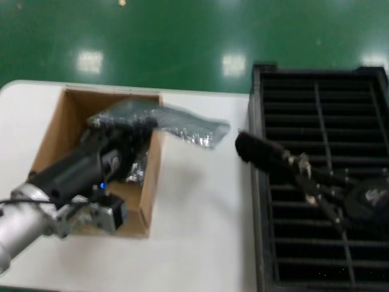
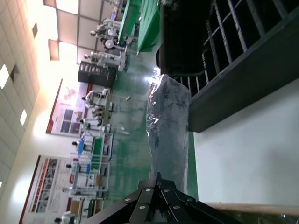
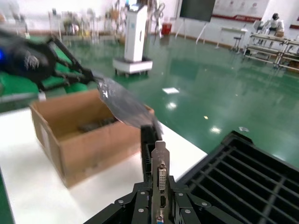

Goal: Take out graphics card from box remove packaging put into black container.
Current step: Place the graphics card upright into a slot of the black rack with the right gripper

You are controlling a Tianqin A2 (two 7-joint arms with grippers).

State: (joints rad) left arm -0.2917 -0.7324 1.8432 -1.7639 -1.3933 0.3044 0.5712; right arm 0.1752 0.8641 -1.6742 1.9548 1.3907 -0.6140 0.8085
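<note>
Graphics card (image 3: 160, 175) is out and unbagged, pinched in the right gripper (image 1: 248, 148) beside the black container (image 1: 320, 182). Left gripper (image 1: 119, 123) pinches the empty packaging (image 1: 182, 126) over the box (image 1: 64, 131). Slotting is what's left.

1. The head view is evenly lit from overhead; ceiling lamps show as soft white patches of glare on the glossy green floor (image 1: 182, 36).
2. The white table (image 1: 200, 219) is bright, with a faint shadow under the packaging (image 1: 182, 128).
3. Both arms in the head view are smeared by motion blur.
4. The left wrist view is washed out by strong ceiling panels, and the packaging glints.
5. In the right wrist view the background is soft, and the left gripper (image 3: 93, 77) is blurred.
</note>
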